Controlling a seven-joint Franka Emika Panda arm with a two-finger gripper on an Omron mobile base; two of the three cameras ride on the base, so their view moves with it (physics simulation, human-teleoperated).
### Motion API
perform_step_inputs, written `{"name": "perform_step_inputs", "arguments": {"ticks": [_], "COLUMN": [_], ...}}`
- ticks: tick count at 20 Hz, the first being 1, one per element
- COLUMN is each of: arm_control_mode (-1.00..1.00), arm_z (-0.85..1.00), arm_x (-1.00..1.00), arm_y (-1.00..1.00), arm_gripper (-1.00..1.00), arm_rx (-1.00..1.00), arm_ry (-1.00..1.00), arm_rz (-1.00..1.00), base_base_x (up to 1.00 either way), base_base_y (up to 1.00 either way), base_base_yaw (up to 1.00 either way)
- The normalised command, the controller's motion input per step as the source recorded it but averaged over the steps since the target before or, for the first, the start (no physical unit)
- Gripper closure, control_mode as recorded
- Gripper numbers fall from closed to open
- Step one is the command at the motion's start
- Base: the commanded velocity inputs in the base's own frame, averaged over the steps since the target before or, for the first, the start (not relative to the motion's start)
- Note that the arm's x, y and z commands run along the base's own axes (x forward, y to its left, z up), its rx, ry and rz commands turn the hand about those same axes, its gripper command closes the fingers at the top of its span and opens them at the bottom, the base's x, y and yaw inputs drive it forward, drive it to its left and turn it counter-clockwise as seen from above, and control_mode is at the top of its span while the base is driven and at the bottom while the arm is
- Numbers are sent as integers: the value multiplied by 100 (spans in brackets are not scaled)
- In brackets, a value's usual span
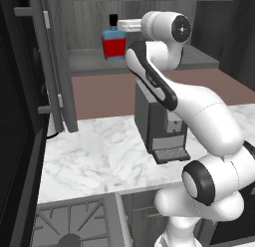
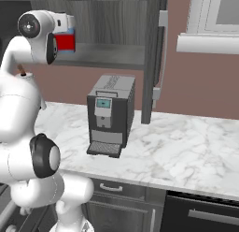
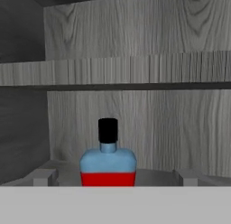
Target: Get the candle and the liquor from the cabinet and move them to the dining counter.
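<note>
The liquor (image 1: pixel 113 42) (image 2: pixel 65 42), a small bottle with a red body, blue shoulders and a black cap, stands upright on the lower shelf of the open cabinet (image 1: pixel 92 61) (image 2: pixel 109 55). In the hand view the liquor (image 3: pixel 108 162) is straight ahead, centred between my two fingertips (image 3: pixel 43 177). My gripper (image 1: pixel 120 26) (image 2: pixel 70 26) (image 3: pixel 116 177) is open and empty, reaching into the cabinet at the height of the bottle's neck. I cannot tell whether the tips have come level with the bottle. The candle and the dining counter are out of view.
The cabinet's open doors (image 1: pixel 50 66) (image 2: pixel 154 58) hang on either side, with silver bar handles (image 2: pixel 163 53). A dark coffee machine (image 1: pixel 159 126) (image 2: pixel 109 114) stands on the marble worktop (image 1: pixel 99 156) below my arm. An upper shelf (image 3: pixel 113 72) runs above the bottle. A stove (image 1: pixel 69 226) lies near left.
</note>
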Motion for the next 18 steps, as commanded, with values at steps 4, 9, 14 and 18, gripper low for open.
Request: {"name": "perform_step_inputs", "arguments": {"ticks": [4, 9, 14, 18], "arm_control_mode": [-100, -100, -100, -100], "arm_z": [0, 0, -5, -14], "arm_x": [18, 19, 16, 15], "arm_y": [14, 12, 9, 7], "arm_gripper": [-100, -100, -100, -100], "arm_rx": [0, 0, 0, 0], "arm_ry": [0, 0, 0, 0], "arm_rz": [0, 0, 0, 0], "base_base_x": [0, 0, 0, 0], "base_base_y": [0, 0, 0, 0], "base_base_yaw": [0, 0, 0, 0]}}
